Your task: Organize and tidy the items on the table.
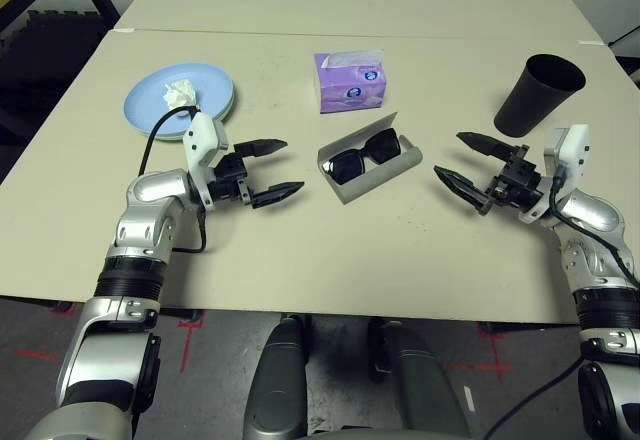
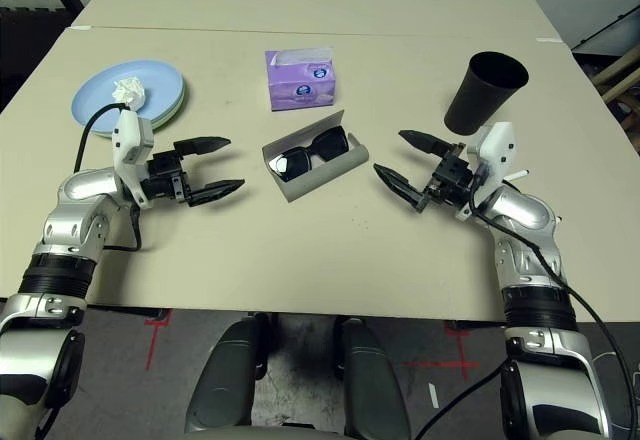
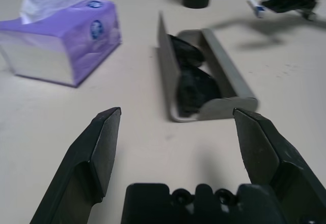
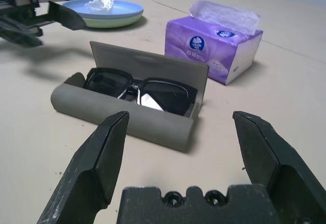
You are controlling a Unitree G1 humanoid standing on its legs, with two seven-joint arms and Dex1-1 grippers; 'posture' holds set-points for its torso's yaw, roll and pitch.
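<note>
While open, glasses case (image 1: 372,168) holds sunglasses (image 1: 362,155) (lid up).

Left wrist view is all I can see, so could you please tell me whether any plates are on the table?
Observer: Yes, a pale blue plate sits stacked on a green plate at the far left of the table.
Operator: Thank you; is anything lying on them?
Observer: A crumpled white tissue wad lies on the pale blue plate.
Operator: And is the right pincer holding anything?
Observer: No, the right pincer is open and empty, to the right of the open grey glasses case.
</note>
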